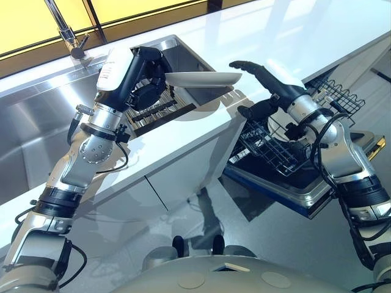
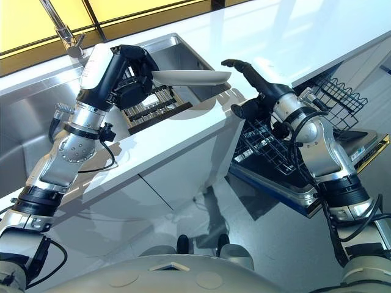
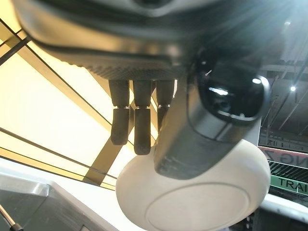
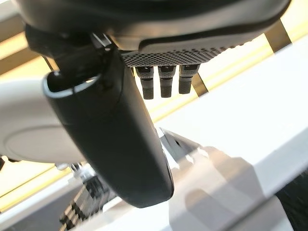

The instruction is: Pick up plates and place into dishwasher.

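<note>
A white plate [image 1: 204, 78] is held level above the white counter's [image 1: 183, 140] front part, by the sink's corner. My left hand [image 1: 143, 76] is shut on the plate's left rim; in the left wrist view its thumb [image 3: 192, 139] lies across the plate's underside [image 3: 202, 202] with the fingers on the other face. My right hand [image 1: 269, 79] is open at the plate's right rim, fingers straight above it and thumb below. The plate [image 4: 29, 125] also shows past the right thumb. The dishwasher [image 1: 293, 189] stands open at the right, below the counter.
A wire rack [image 1: 275, 152] is pulled out over the dishwasher's lowered door, under my right forearm. A steel sink [image 1: 36, 134] with a faucet [image 1: 70, 36] lies at the left. A dark slatted rack [image 1: 156, 113] sits in the basin below my left hand.
</note>
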